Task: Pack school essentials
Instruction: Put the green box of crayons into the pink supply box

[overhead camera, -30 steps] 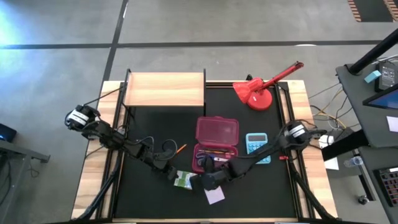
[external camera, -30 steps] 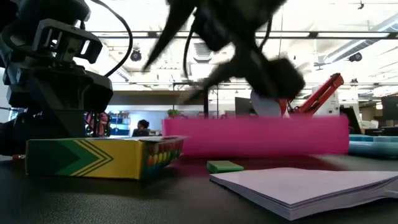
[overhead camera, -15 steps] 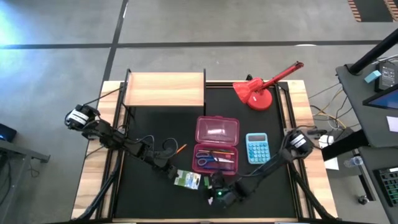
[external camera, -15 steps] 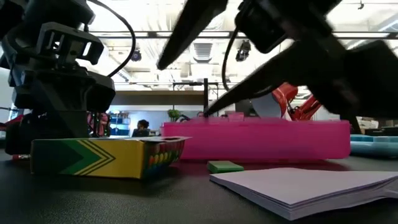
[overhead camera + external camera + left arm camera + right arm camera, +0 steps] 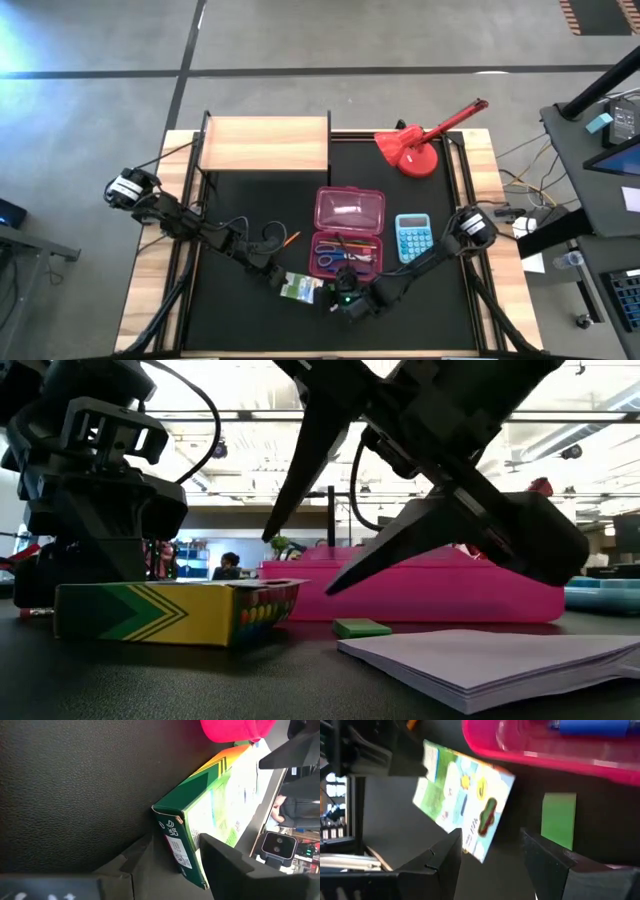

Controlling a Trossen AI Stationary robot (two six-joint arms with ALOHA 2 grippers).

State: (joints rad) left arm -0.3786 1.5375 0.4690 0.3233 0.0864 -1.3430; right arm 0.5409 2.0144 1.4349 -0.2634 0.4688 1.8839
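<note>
The green-and-white box [image 5: 300, 290] lies flat on the black table in front of the open pink pencil case [image 5: 348, 215], with my left gripper [image 5: 176, 837] shut on its left end. The case holds blue-handled scissors [image 5: 335, 258] and pens. A small green eraser [image 5: 559, 820] and the lilac sticky-note pad [image 5: 500, 660] lie on the table near the case's front wall. My right gripper [image 5: 492, 865] hovers open above the eraser and the box's right end, touching nothing. An orange pencil [image 5: 290, 240] lies left of the case. My left gripper holds the box by its dark-green end flap [image 5: 175, 845], coming slanting down from the table's left. One finger [image 5: 225, 860] lies over the box's printed top face, and the other [image 5: 137, 862] is low beside the table. The box rests on the table.
A light-blue calculator [image 5: 411, 238] lies right of the case. A red desk lamp [image 5: 415, 150] stands at the far right, and a wooden box [image 5: 265, 143] at the far left. My right arm covers the pad in the high view.
My right gripper has left the pencil case's front part, gone toward the table's near edge and come down, rolling its wrist. It now hangs over the eraser and pad, still open.
</note>
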